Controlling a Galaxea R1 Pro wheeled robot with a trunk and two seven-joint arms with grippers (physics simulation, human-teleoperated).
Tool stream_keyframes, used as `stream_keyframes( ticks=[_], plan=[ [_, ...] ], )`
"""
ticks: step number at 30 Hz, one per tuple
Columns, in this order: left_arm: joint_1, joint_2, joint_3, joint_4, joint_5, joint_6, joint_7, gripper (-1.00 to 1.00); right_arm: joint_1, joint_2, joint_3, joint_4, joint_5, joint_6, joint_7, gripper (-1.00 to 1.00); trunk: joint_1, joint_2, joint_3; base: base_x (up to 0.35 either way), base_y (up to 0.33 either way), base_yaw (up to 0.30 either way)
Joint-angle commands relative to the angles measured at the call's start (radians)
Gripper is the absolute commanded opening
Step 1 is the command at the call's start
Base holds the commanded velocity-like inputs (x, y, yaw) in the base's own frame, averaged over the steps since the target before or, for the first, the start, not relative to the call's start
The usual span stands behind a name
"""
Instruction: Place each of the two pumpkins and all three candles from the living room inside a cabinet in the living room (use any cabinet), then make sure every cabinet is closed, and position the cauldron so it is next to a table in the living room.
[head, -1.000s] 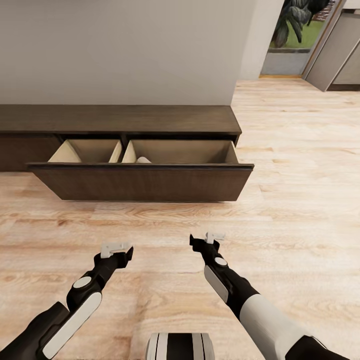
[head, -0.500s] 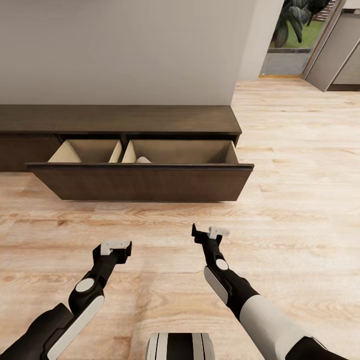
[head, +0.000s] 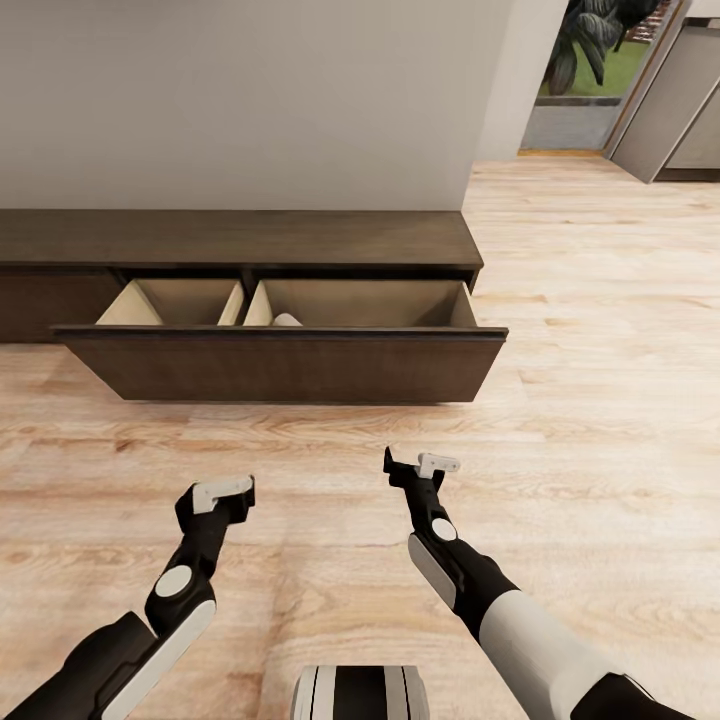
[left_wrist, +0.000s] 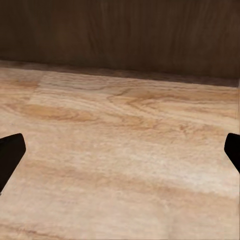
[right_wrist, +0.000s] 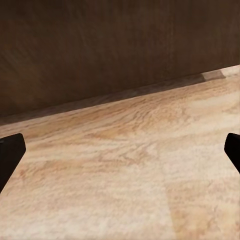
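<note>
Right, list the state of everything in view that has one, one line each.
Cabinet: one wide drawer pulled out.
Drawer: open, two pale compartments showing.
Candle: lying in the drawer's right compartment, mostly hidden by the front.
Left gripper: open, empty, above the floor.
Right gripper: open, empty, above the floor.

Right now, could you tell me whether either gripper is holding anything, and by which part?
Nothing is held: the left gripper and right gripper are open, with bare floor between their fingers.
</note>
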Motion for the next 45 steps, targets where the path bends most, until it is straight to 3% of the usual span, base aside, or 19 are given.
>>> stream_keyframes(
  ticks=[1, 8, 12, 33, 41, 45],
  plan=[
    [-0.001, 0.001, -0.004, 0.016, -0.009, -0.035, 0.008, 1.0, -0.001, -0.001, 0.008, 0.0, -0.01, -0.006, -0.006, 1.0, 0.0, 0.0, -0.001, 0.0, 0.0, 0.0],
    [-0.001, 0.0, -0.024, 0.132, -0.052, -0.23, -0.005, 1.0, -0.001, -0.001, 0.008, 0.002, -0.012, -0.006, -0.006, 1.0, 0.0, 0.0, -0.001, 0.0, 0.0, 0.0],
    [-0.001, 0.0, -0.046, 0.151, -0.047, -0.294, -0.005, 1.0, -0.001, -0.001, 0.008, 0.003, -0.013, -0.006, -0.006, 1.0, 0.0, 0.0, -0.001, 0.0, 0.0, 0.0],
    [-0.001, -0.018, -0.041, 0.182, -0.027, -0.298, 0.001, 1.0, 0.0, -0.002, 0.008, 0.003, -0.015, 0.004, -0.001, 1.0, 0.0, 0.0, -0.001, 0.122, 0.0, 0.0],
    [-0.001, -0.024, -0.028, 0.21, -0.027, -0.298, 0.004, 1.0, 0.0, -0.006, 0.007, 0.029, -0.017, 0.006, 0.042, 1.0, 0.0, 0.0, -0.001, 0.256, 0.0, 0.0],
    [-0.001, -0.026, -0.023, 0.218, -0.027, -0.298, 0.009, 1.0, 0.0, -0.007, 0.004, 0.072, -0.024, 0.006, 0.099, 1.0, 0.0, 0.0, -0.001, 0.271, 0.0, 0.0]
  ],
)
